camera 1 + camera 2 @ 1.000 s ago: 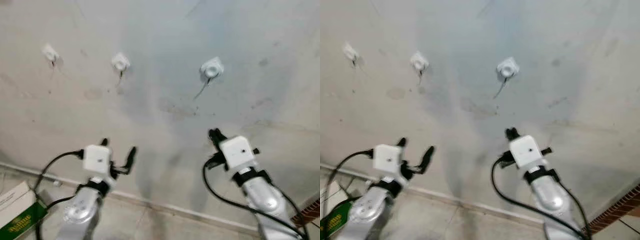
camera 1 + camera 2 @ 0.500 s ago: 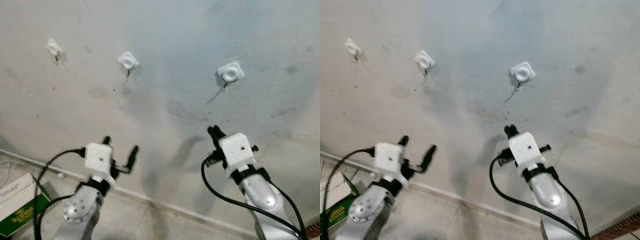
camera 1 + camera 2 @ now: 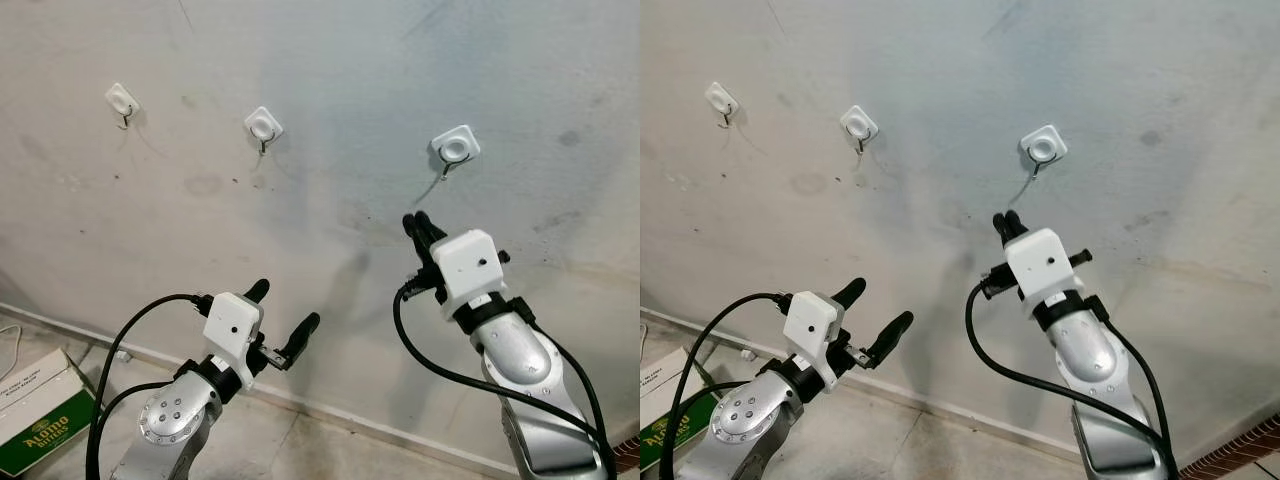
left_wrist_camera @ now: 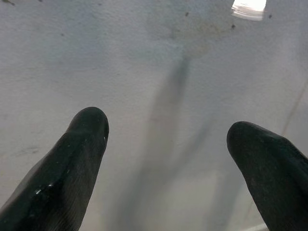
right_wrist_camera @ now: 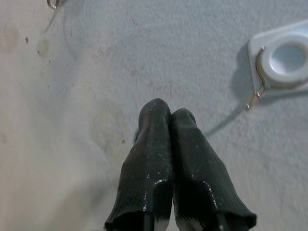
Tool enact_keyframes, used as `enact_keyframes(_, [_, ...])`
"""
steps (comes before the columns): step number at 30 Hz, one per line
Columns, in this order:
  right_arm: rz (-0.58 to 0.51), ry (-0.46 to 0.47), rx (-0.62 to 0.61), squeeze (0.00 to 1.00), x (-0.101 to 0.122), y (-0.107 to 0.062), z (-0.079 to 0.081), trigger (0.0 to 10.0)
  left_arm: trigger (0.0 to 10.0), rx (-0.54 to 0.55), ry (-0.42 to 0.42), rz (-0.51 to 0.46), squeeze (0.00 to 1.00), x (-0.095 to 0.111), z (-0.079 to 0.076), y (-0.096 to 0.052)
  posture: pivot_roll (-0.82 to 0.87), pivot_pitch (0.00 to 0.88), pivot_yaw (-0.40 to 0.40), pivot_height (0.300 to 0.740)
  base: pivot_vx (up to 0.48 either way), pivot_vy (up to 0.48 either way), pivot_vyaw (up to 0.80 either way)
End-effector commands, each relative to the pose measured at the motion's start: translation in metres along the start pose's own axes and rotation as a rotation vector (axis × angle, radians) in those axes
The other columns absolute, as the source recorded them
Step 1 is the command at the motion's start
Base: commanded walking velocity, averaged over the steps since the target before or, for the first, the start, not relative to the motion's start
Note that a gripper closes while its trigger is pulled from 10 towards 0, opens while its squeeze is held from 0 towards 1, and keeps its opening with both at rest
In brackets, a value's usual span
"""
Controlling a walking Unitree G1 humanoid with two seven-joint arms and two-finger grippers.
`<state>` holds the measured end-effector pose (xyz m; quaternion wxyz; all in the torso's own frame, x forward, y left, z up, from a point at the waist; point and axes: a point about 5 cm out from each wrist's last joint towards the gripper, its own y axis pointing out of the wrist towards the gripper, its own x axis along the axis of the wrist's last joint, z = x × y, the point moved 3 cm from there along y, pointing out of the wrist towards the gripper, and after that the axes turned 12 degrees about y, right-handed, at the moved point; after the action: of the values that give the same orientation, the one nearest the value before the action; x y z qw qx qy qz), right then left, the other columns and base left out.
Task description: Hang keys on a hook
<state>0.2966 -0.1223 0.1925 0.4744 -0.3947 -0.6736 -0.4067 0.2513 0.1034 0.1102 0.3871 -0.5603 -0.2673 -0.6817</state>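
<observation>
The right gripper (image 3: 418,224), fingers pressed together with no keys visible between them, rose toward the nearest wall hook (image 3: 453,150), apparently for hanging, while the left gripper (image 3: 283,318) stood open and idle.

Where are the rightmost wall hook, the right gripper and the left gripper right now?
Rightmost wall hook (image 3: 455,148), left eye view: centre of its white square plate.
Right gripper (image 3: 417,223), left eye view: tips of the closed black fingers.
Left gripper (image 3: 284,307), left eye view: gap midway between the spread fingertips.
</observation>
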Motion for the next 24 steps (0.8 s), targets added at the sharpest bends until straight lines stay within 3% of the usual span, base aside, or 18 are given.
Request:
enact_keyframes(1, [-0.051, -0.010, 0.003, 0.00, 0.015, 0.006, -0.002, 10.0, 10.0, -0.031, 0.001, 0.002, 0.00, 0.000, -0.003, 0.001, -0.03, 0.042, 0.035, 0.740, 0.000, 0.000, 0.00])
enact_keyframes(10, [-0.105, -0.031, -0.026, 0.00, 0.029, 0.025, -0.012, 10.0, 10.0, -0.096, 0.004, -0.041, 0.00, 0.012, -0.010, 0.008, -0.03, 0.042, 0.035, 0.740, 0.000, 0.000, 0.00])
enact_keyframes(18, [-0.126, -0.038, -0.030, 0.00, 0.036, 0.030, -0.015, 10.0, 10.0, -0.126, -0.014, -0.102, 0.00, 0.030, -0.016, 0.015, -0.03, 0.044, 0.033, 0.740, 0.000, 0.000, 0.00])
enact_keyframes(24, [-0.144, -0.045, -0.049, 0.00, 0.041, 0.033, -0.019, 10.0, 10.0, -0.132, -0.021, -0.105, 0.00, 0.030, -0.018, 0.016, -0.03, 0.044, 0.033, 0.740, 0.000, 0.000, 0.00])
